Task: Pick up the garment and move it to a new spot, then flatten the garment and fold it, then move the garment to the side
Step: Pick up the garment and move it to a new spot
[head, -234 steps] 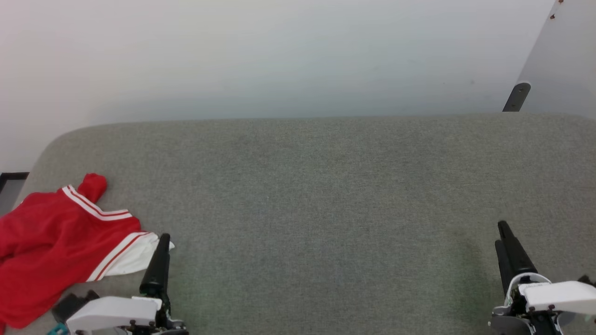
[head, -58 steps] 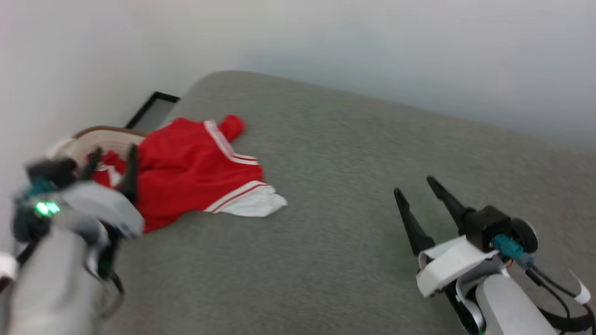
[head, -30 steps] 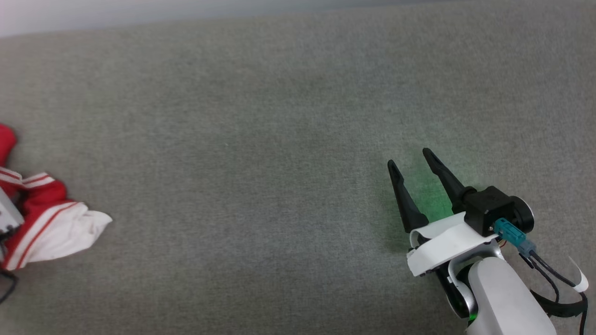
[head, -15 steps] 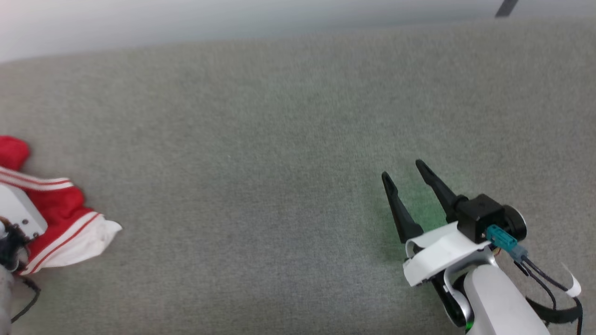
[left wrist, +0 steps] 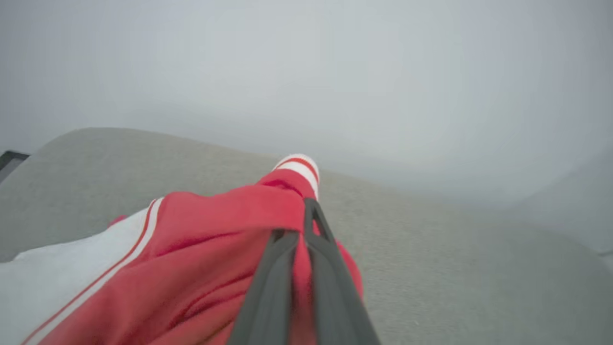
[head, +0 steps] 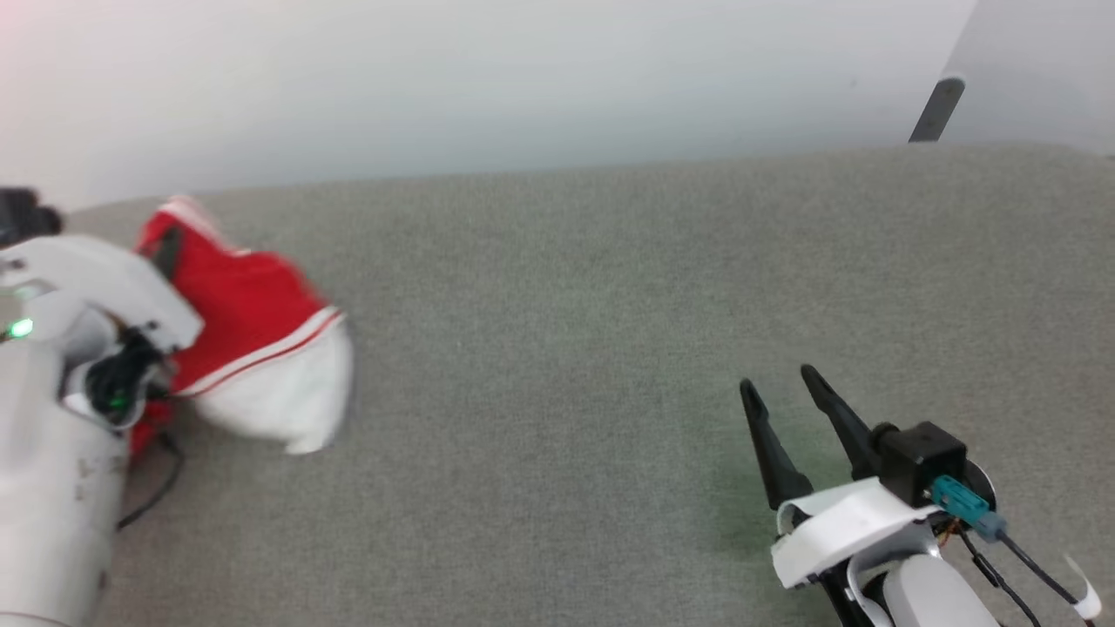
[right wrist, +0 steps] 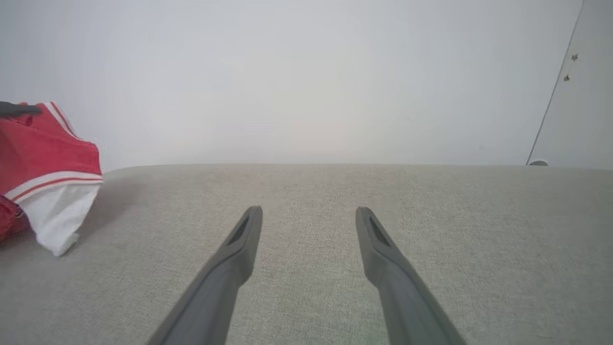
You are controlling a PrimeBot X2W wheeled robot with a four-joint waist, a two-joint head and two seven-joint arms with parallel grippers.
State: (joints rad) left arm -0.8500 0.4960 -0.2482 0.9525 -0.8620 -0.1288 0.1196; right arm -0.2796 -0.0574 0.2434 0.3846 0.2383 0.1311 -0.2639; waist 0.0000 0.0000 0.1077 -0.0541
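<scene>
The left gripper (left wrist: 297, 220) is pressing its two long dark fingers together on a fold of the garment (left wrist: 215, 249), a red jersey-style T-shirt with white short sleeves, and red cloth is bunching over and around both fingers in the left wrist view. In the head view the garment (head: 244, 305) is hanging at the far left of the scene, just beside the pale left forearm (head: 43, 488), and it is showing blurred there. One white sleeve (head: 279, 401) is drooping at the garment's lower right edge, with a band of red-and-white striped trim (head: 261, 353) running just above it. In the right wrist view the garment (right wrist: 43, 143) is dangling above the surface and casting a soft shadow beside it; whether the sleeve's lowest tip is touching the surface cannot be told. Below it, the grey fabric-covered desk (head: 566, 348) is stretching from left to right across the scene. The right gripper (head: 775, 380) is sitting at the near right, well apart from the garment, with its fingers spread and nothing between them. In the right wrist view the right gripper (right wrist: 309, 211) is pointing towards the far edge of the desk. A teal connector (head: 958, 505) is sticking out of the right wrist. A plain pale wall (head: 523, 78) is rising beyond the desk, and a dark grey upright post (head: 936, 109) is standing at the far right.
</scene>
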